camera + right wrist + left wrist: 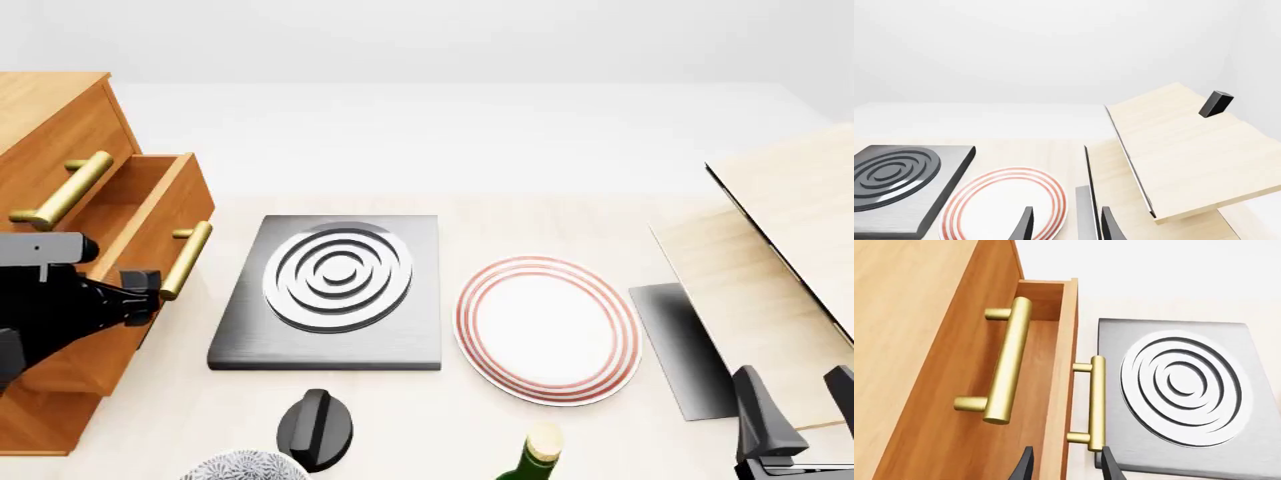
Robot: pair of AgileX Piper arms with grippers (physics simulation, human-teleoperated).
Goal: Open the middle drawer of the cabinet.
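Front view: middle drawer bears no writing.

Bright, even light fills all views — sharp throughout, no blur. Soft highlights streak the brass bar handle; shadows stay faint.

The cabinet is orange-brown wood with a smooth, faintly grained finish; the middle drawer looks the same, its handle satin brass metal. The hob plate is brushed grey metal. The plate looks glossy white, red-ringed. Pale boards are matt light wood
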